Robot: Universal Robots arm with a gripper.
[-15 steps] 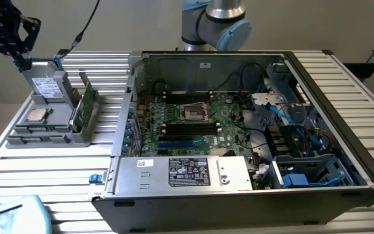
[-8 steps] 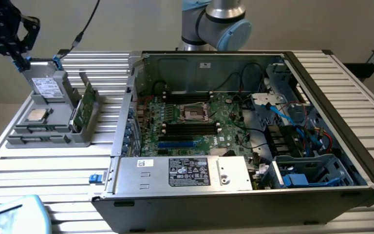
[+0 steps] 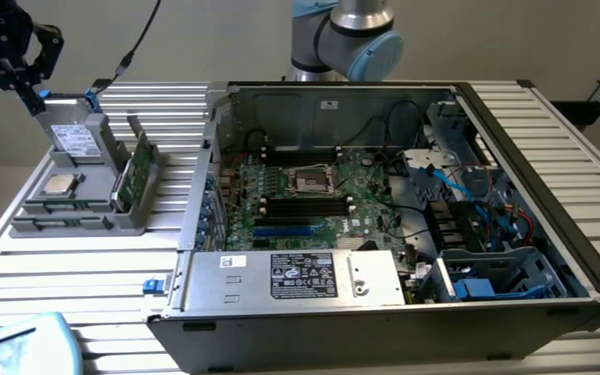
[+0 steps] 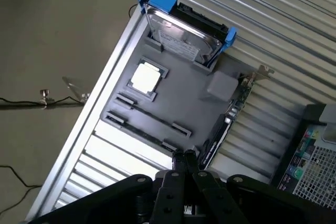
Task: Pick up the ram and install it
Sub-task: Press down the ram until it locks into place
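Exterior view's far left: tool [image 3: 13, 74] raised over far end of grey tray [image 3: 29, 226], fingers pressed together, nothing between them. Hard drive [image 3: 71, 139] and silver processor [image 3: 60, 185] sit in tray. Expansion card [image 3: 133, 176] stands on edge along tray's right side, right of tool and lower, apart from it. Further right: open computer case [image 3: 383, 336], motherboard [image 3: 373, 180] inside, on slatted table [image 3: 71, 273].

I work in a lab or a workshop. My surface [image 3: 81, 273] is made of bare metal slats. An open computer box [image 3: 383, 344] lies on it beside a grey holder [image 3: 66, 226] of spare parts. My robot arm [image 3: 347, 39] stands behind it. The floor [image 4: 52, 35] is plain.
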